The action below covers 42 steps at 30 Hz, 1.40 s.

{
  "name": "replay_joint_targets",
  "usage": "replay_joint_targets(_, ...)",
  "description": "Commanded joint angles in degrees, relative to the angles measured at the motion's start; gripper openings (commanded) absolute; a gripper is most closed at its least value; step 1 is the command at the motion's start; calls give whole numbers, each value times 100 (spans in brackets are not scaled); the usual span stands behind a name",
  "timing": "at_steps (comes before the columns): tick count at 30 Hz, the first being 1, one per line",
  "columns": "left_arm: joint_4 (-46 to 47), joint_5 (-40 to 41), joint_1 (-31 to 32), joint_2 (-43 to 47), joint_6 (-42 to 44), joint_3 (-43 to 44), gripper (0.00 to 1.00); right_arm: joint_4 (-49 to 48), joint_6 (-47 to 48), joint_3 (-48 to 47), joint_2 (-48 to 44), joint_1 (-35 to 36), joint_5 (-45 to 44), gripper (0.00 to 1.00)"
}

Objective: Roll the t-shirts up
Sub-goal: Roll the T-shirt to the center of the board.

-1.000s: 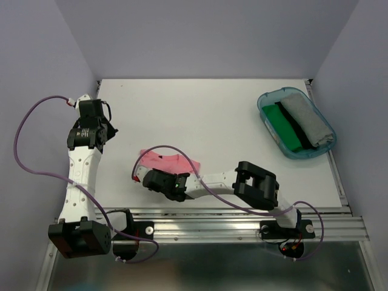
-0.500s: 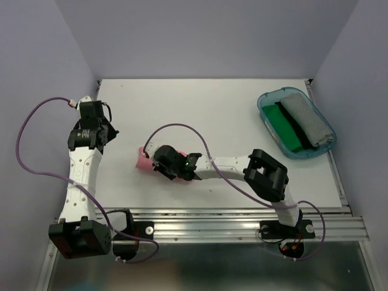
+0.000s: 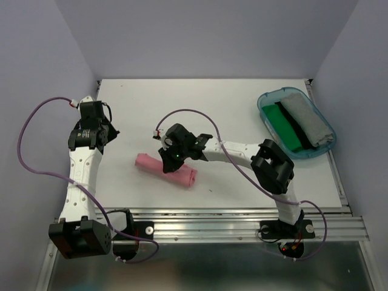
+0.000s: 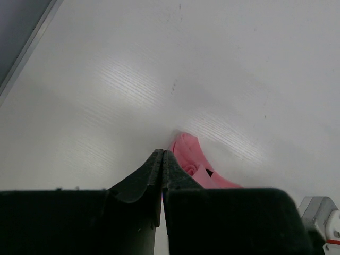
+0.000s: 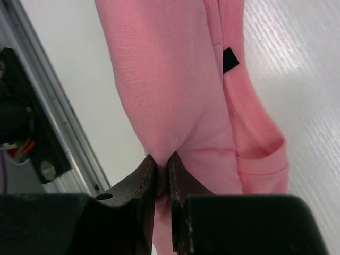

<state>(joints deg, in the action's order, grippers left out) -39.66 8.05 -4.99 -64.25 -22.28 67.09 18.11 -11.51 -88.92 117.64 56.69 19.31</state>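
A salmon-pink t-shirt (image 3: 182,175) lies as a long roll on the white table (image 3: 212,109), left of centre. My right gripper (image 3: 170,157) reaches over it from the far side. In the right wrist view the right gripper (image 5: 161,159) is shut, pinching a fold of the pink t-shirt (image 5: 170,79); the small dark label (image 5: 229,59) shows. My left gripper (image 3: 113,130) hovers to the left of the roll, apart from it. In the left wrist view the left gripper (image 4: 162,154) is shut on nothing, with the pink t-shirt (image 4: 188,156) just beyond the tips.
A translucent teal tub (image 3: 267,98) at the back right holds a folded green t-shirt (image 3: 284,127) and a grey t-shirt (image 3: 309,120). An aluminium rail (image 3: 230,218) runs along the near table edge. Lilac walls close in on three sides.
My right arm turned and rose a little over the pink shirt and closed on its cloth. The shirt went from a loose bundle to a long roll. Left arm still.
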Motion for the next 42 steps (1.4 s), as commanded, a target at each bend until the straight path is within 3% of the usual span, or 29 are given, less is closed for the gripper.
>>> replay_joint_targets(1, 125, -6, -37, 123, 119, -73, 15, 52, -527, -415, 48, -184, 1232, 1)
replay_joint_targets(18, 125, -199, -37, 132, 163, -170, 15, 26, -1090, -793, 874, -597, 2858, 1)
replay_joint_targets(25, 160, -647, -37, 123, 233, -354, 14, 0, -1345, -1004, 1225, -712, 3491, 1)
replay_joint_targets(32, 301, -1253, 33, 290, 154, -995, 0, -35, -1442, -1083, 1419, -896, 3693, 1)
replay_joint_targets(42, 318, -1078, 1140, -16, -162, -1409, 0, 8, -1442, -1294, 1717, -1133, 3870, 4)
